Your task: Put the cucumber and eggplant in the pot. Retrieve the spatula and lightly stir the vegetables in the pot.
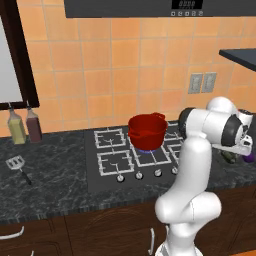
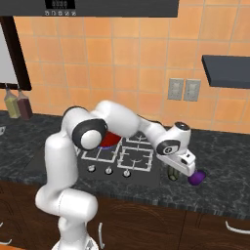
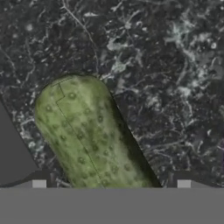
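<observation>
The arm reaches low over the right part of the dark stone bench [image 2: 229, 156], just right of the stove [image 1: 115, 160], with the tool [image 2: 181, 168] pointing down at the bench near its front edge. In the hand view the cucumber [image 3: 89, 135] lies on the bench between the 2 fingertips [image 3: 39, 183], which stand spread on either side of it and do not press it; whether they touch it cannot be told. From the right base view the cucumber [image 2: 172, 173] shows as a small green piece just under the tool, and the eggplant [image 2: 196, 177], a small purple piece, lies just beside it on the side toward the bench's right end. In the left base view the eggplant [image 1: 248, 158] peeks out from behind the hand. The pot [image 1: 147, 131] stands on the middle burner of the stove, well apart from both vegetables, with a blue flame under it. The spatula [image 1: 17, 166] lies flat on the left part of the bench, its slotted head toward the wall and its thin handle toward the front edge. 2 bottles [image 1: 25, 126] stand at the back edge against the tiled wall, behind the spatula.
</observation>
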### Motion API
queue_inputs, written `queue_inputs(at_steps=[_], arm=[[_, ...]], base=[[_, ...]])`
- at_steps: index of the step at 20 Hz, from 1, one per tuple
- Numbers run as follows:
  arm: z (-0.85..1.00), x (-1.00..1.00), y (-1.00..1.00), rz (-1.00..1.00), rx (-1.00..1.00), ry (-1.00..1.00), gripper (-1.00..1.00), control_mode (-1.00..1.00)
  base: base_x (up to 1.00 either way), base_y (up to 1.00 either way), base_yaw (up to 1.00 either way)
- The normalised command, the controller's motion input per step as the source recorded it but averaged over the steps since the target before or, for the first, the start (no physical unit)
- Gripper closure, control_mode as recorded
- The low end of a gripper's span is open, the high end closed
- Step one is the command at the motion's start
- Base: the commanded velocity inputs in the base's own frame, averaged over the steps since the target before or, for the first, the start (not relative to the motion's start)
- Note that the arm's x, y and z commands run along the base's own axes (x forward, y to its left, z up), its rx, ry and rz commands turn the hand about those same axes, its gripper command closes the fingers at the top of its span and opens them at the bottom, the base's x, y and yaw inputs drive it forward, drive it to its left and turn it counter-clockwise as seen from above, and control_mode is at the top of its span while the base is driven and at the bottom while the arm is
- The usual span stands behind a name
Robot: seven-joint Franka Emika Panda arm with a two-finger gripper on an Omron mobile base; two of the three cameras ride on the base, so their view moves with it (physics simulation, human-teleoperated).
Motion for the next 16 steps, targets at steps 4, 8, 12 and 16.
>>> queue_inputs(at_steps=[4,8,12,16], arm=[[-0.59,0.0,0.0,0.09,0.0,-0.03,-1.0,-1.0],[-0.42,-0.16,0.33,0.06,-0.01,-0.11,1.0,-1.0],[-0.32,-0.18,0.38,0.07,0.0,-0.08,1.0,-1.0],[0.31,-0.51,0.11,0.13,0.0,-0.11,1.0,-1.0]], base=[[0.0,0.0,0.0],[0.0,0.0,0.0],[0.0,0.0,0.0],[0.0,0.0,0.0]])
